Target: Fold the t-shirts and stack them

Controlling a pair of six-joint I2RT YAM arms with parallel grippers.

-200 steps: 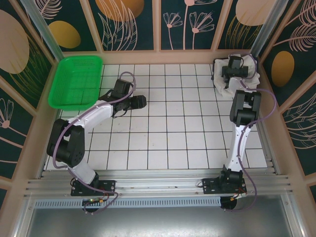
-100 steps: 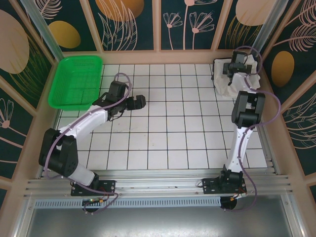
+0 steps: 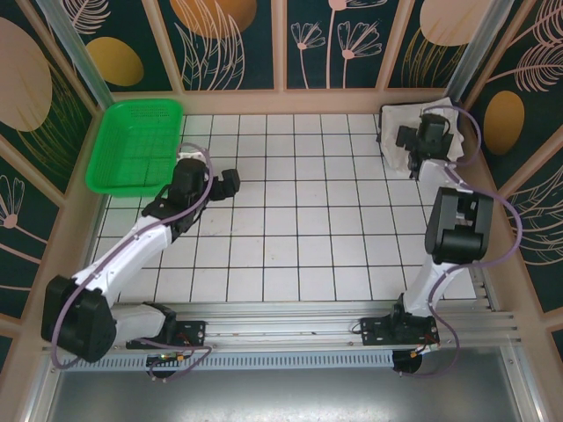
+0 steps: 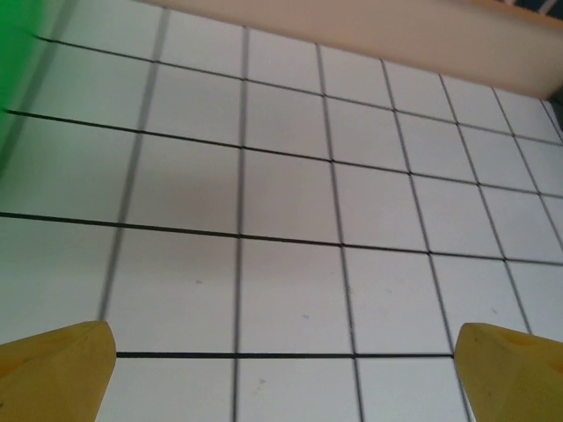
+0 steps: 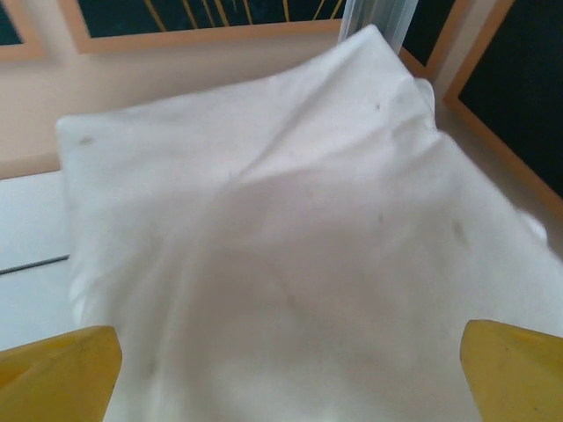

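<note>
Looking from above, one sees the plain off-white soft cloth t-shirts (image 3: pixel 393 119) as one rumpled heap in the far right corner of the white tiled table (image 3: pixel 299 229), close against the wooden walls. How many shirts are in the heap I cannot tell. The right gripper (image 3: pixel 413 138) hangs over this heap, and the arm covers the middle of the cloth.

The right wrist camera shows what the arm hides from above. The cloth surface is smooth but creased, with a few small dark specks, and its far edge rises toward the corner post. The two yellow fingertips (image 5: pixel 62 369) stand wide apart at the bottom corners of that view, and no cloth is pinched between them, so this gripper is open.

The left gripper (image 3: pixel 227 182) is far from the shirts, near the bright green plastic mesh basket (image 3: pixel 136 145) at the far left. From above its jaws are too small to judge. The left wrist camera settles this: the yellow fingers (image 4: pixel 57 369) are spread wide over bare tiles and hold nothing (the basket is a green blur at the left edge).
</note>
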